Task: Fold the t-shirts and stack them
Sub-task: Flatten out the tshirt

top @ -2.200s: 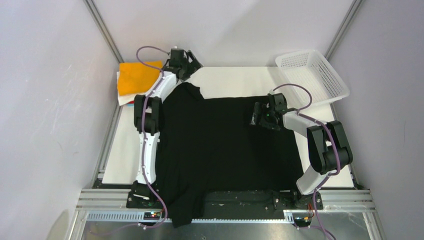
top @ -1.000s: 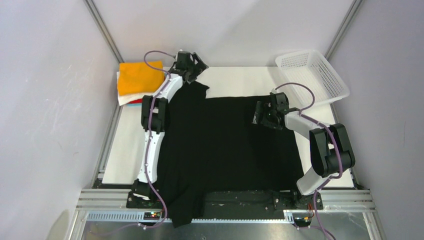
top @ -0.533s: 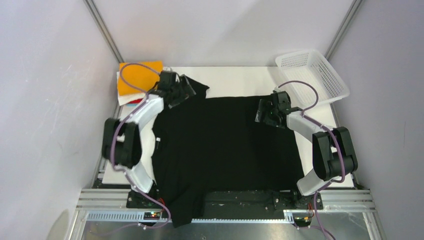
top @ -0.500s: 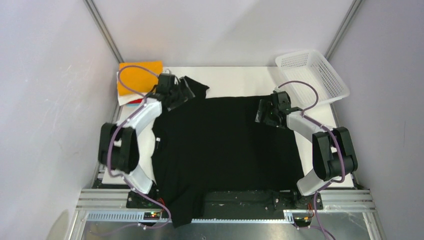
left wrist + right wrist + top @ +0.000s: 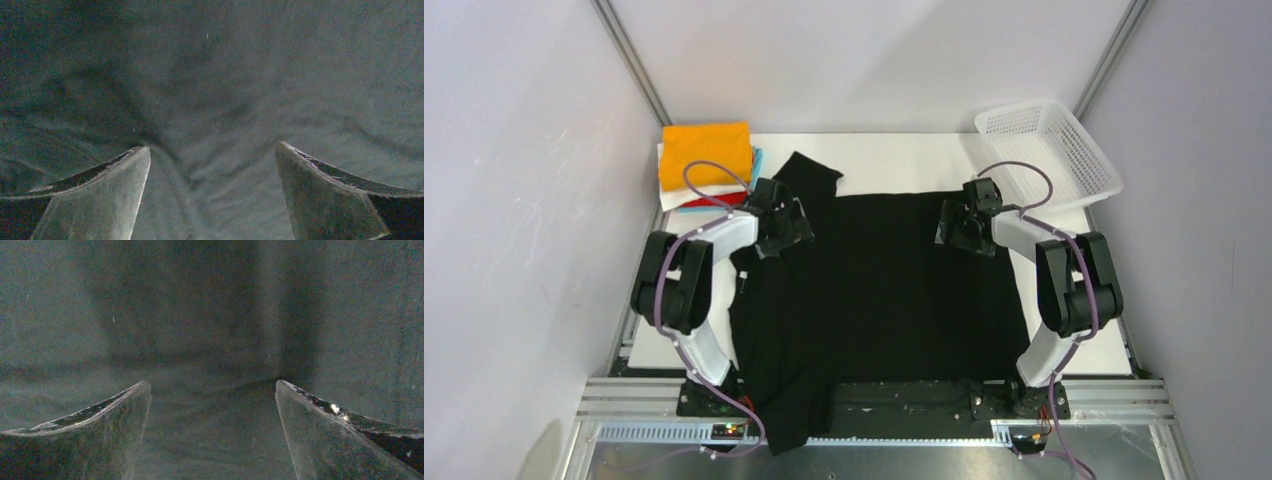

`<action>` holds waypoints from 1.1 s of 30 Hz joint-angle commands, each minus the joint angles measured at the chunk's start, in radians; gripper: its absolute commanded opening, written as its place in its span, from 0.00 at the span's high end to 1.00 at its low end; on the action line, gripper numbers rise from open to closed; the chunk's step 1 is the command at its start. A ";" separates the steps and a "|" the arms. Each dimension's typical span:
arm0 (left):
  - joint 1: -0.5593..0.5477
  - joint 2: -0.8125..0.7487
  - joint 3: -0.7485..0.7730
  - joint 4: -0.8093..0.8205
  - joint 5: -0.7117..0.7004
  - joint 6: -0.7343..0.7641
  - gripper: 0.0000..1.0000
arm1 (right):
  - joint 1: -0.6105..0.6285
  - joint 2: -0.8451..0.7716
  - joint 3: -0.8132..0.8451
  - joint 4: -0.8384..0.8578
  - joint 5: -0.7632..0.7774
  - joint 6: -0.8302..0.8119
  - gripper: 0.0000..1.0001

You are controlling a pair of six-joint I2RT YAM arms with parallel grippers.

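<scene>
A black t-shirt lies spread over the table, its lower left part hanging over the near edge. One sleeve points to the far left. My left gripper is open, pressed down on the shirt's upper left part; wrinkled black cloth fills its wrist view between the fingers. My right gripper is open on the shirt's upper right edge, over smooth black cloth. A folded stack with the orange shirt on top, and white, red and light-blue ones under it, sits at the far left.
A white mesh basket stands tilted at the far right corner. The white tabletop shows behind the shirt. Grey walls and metal frame posts enclose the table on the left, right and back.
My left arm has drawn back from the far left sleeve and come down on the shirt's upper left. My right gripper stayed nearly in place.
</scene>
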 commanded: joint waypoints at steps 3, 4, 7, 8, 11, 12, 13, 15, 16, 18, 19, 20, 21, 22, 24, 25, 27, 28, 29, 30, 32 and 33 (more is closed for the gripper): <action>0.049 0.165 0.159 0.011 0.028 0.027 0.00 | -0.049 0.151 0.187 -0.056 -0.093 -0.038 0.01; 0.053 0.194 0.201 -0.002 0.026 0.033 0.00 | -0.053 0.194 0.214 -0.075 -0.091 -0.047 0.01; 0.086 0.282 0.297 -0.039 0.037 0.053 0.00 | -0.067 0.266 0.339 -0.132 -0.112 -0.053 0.01; 0.091 0.300 0.349 -0.057 0.043 0.055 0.00 | -0.076 0.299 0.362 -0.147 -0.118 -0.058 0.01; 0.114 0.378 0.455 -0.095 0.061 0.074 0.00 | -0.091 0.398 0.526 -0.207 -0.146 -0.066 0.01; 0.118 0.393 0.512 -0.118 0.063 0.081 0.00 | -0.097 0.418 0.561 -0.241 -0.151 -0.071 0.01; 0.120 0.422 0.544 -0.132 0.058 0.095 0.00 | -0.099 0.458 0.631 -0.256 -0.151 -0.074 0.01; 0.123 0.461 0.630 -0.166 0.051 0.109 0.00 | -0.102 0.507 0.723 -0.296 -0.148 -0.080 0.01; 0.123 0.474 0.677 -0.179 0.054 0.116 0.00 | -0.102 0.520 0.769 -0.312 -0.140 -0.080 0.01; 0.125 0.496 0.724 -0.189 0.070 0.128 0.00 | -0.103 0.540 0.818 -0.334 -0.100 -0.082 0.01; 0.124 0.500 0.737 -0.191 0.084 0.131 0.00 | -0.102 0.539 0.827 -0.339 -0.086 -0.086 0.00; 0.123 0.498 0.739 -0.191 0.087 0.136 0.00 | -0.103 0.536 0.837 -0.348 -0.068 -0.087 0.01; 0.122 0.486 0.738 -0.192 0.097 0.139 0.00 | -0.102 0.520 0.836 -0.353 -0.066 -0.092 0.01; 0.116 0.464 0.735 -0.192 0.101 0.146 0.00 | -0.101 0.492 0.826 -0.353 -0.065 -0.095 0.00; 0.104 0.410 0.708 -0.191 0.087 0.160 0.00 | -0.093 0.432 0.789 -0.345 -0.060 -0.105 0.01; 0.098 0.387 0.683 -0.191 0.078 0.163 0.00 | -0.082 0.409 0.773 -0.338 -0.056 -0.109 0.01; 0.068 0.310 0.634 -0.192 0.047 0.171 0.00 | -0.065 0.321 0.710 -0.312 -0.040 -0.110 0.01; 0.059 0.250 0.615 -0.191 0.031 0.174 0.00 | -0.053 0.260 0.645 -0.299 -0.039 -0.109 0.01; 0.040 0.221 0.576 -0.190 0.028 0.174 0.00 | -0.048 0.225 0.613 -0.268 -0.039 -0.101 0.01; 0.030 0.167 0.555 -0.190 0.002 0.172 0.00 | -0.042 0.162 0.538 -0.253 -0.039 -0.088 0.01; -0.005 0.084 0.490 -0.191 -0.017 0.169 0.00 | -0.030 0.079 0.432 -0.222 -0.039 -0.078 0.01; -0.031 0.057 0.441 -0.191 -0.022 0.164 0.00 | -0.024 0.055 0.371 -0.219 -0.023 -0.075 0.01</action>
